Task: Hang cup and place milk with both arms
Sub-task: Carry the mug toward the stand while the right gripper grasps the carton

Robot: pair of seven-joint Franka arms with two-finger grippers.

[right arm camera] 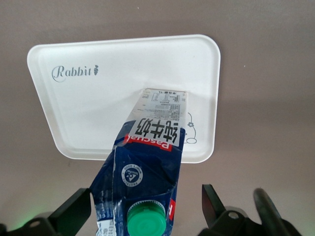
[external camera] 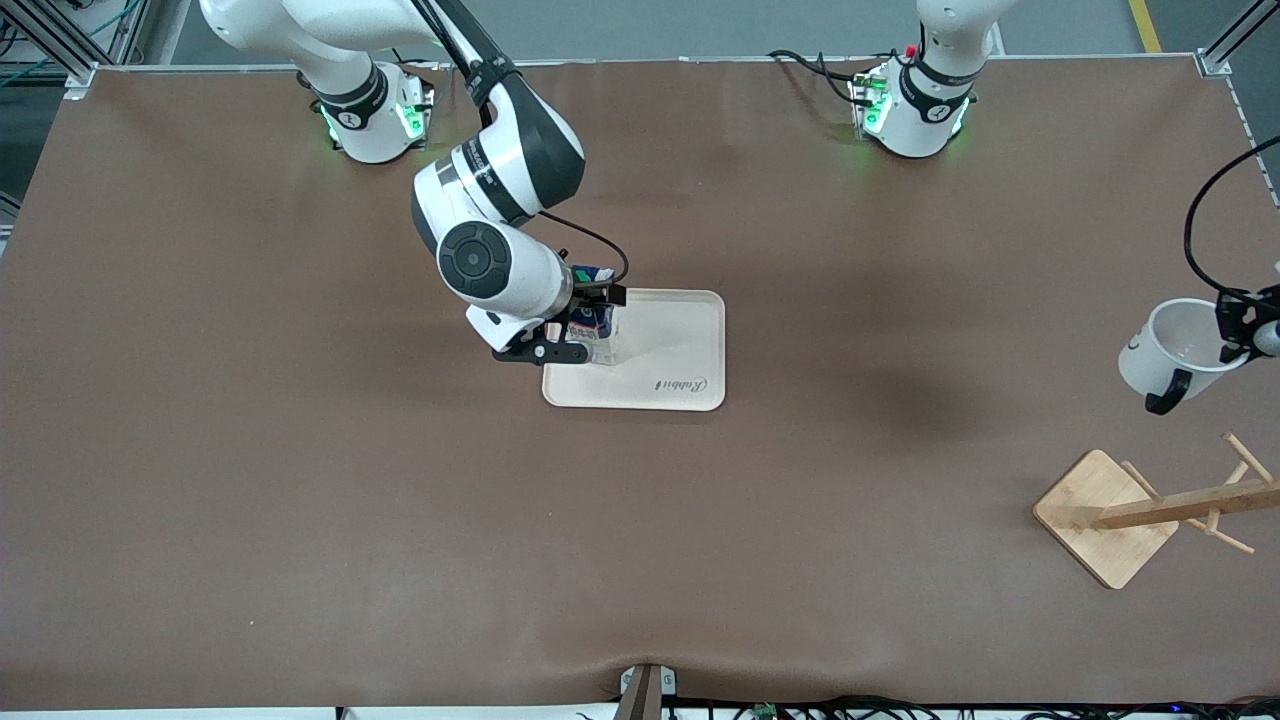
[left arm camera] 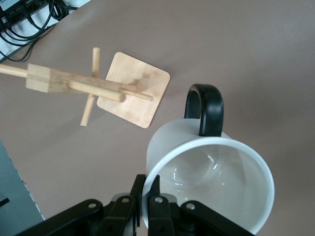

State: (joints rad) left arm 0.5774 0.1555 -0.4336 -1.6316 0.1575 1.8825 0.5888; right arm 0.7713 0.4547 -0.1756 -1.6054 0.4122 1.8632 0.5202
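Brown matting covers the whole table (external camera: 300, 520), with the 2 arm bases glowing green along its edge farthest from the front camera. Largest of the loose things is the white tray (external camera: 680, 345) at the middle of the table; it holds only the milk (external camera: 592, 318), which stands on the tray's corner toward the right arm's end. The right gripper (external camera: 575, 335) sits around the carton with its fingers spread wide on either side and not touching it, so the milk is not yet grasped. Next in size is the wooden rack (external camera: 1150, 510) at the left arm's end, nearer the front camera, its pegs all bare. Over the table beside that rack, the left gripper (external camera: 1245, 330) is clamped tight on the rim of the cup (external camera: 1175, 350), which hangs tilted and empty with its black handle pointing down toward the rack. Judging by looks, the cup is stiff, glazed, slippery and breakable, so a rim pinch leaves the handle free for a peg. The milk carton seems light and easily dented; its flat sides below the green cap (right arm camera: 143, 222) suit a gentle grip.
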